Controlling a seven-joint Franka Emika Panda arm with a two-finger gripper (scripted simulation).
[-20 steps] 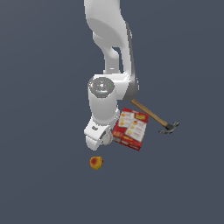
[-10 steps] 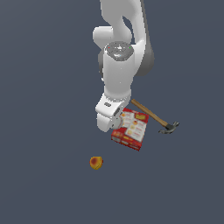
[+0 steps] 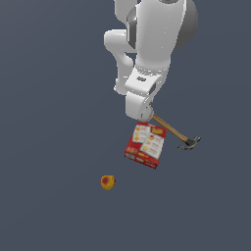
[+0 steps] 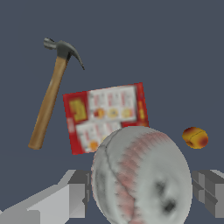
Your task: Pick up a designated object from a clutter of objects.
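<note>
We judge the pick as essentially done: in the wrist view the white ball (image 4: 142,175) with its reddish stitching fills the space between the two fingers (image 4: 76,194) of the claw (image 4: 142,192), one finger against each side, so the claw is clamped on the designated object. The rest of the clutter sits well below on the worktop (image 3: 49,122): the red box (image 4: 105,116) lying flat, the hammer (image 4: 52,94) just beside it, the orange-red fruit (image 4: 195,137) apart on the other side. What is left, as far as we can tell, is only to carry the ball clear and hold it; how firm the grip is can't be read from here. The exterior view gives us the height: the arm (image 3: 152,49) hangs above the red box (image 3: 146,145) and hammer (image 3: 176,133), with the fruit (image 3: 108,182) alone toward the exterior view's left. But there the wrist body hides only part of the ball, so the grasp is confirmed best by the wrist view.
</note>
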